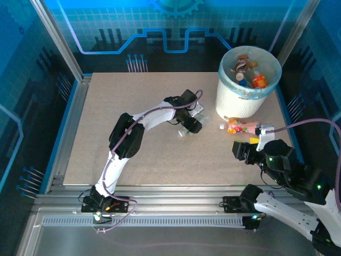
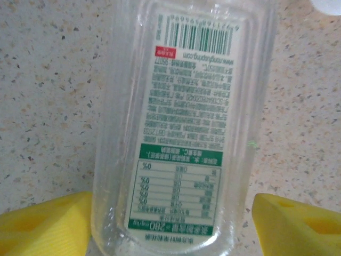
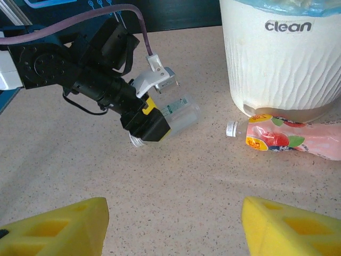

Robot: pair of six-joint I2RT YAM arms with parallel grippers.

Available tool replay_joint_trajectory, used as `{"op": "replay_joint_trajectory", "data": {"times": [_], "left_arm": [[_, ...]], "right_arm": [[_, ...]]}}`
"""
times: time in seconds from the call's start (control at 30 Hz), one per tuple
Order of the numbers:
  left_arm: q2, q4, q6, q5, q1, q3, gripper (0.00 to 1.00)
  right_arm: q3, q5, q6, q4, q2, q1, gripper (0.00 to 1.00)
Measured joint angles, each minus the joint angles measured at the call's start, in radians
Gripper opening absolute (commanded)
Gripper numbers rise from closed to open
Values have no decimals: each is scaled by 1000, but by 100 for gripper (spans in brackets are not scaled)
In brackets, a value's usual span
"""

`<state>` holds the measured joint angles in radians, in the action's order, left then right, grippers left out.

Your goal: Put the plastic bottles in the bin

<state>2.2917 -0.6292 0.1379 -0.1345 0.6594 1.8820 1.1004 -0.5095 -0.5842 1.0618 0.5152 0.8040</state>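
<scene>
Yellow wedge-shaped left fingers [image 2: 48, 224], clear smooth bottle [image 2: 181, 106] between, speckled table [image 2: 48, 80].

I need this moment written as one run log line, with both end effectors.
left end effector: open, astride clear bottle | right end effector: open, empty | pink bottle: lying beside bin

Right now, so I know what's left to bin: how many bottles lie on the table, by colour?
clear bottle: 1
pink bottle: 1
Total: 2
</scene>
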Motion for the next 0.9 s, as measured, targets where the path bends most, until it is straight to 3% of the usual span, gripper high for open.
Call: {"op": "replay_joint_trajectory", "data": {"times": [0.07,0.17,0.47,0.67,0.9], "left_arm": [[8,10,0,10,1,-7,77],[10,17,2,18,3,-22,66],[-80,82,-10,29,5,-163,62],[-451,172,-69,16,5,-441,54],[-847,280,-120,6,5,-652,53]], "right_arm": [[-6,0,1,0,2,0,68],[-8,0,1,-1,16,0,68],[-7,31,15,-57,113,0,70],[8,102,24,-120,242,1,70],[53,161,32,-211,328,3,70]]}}
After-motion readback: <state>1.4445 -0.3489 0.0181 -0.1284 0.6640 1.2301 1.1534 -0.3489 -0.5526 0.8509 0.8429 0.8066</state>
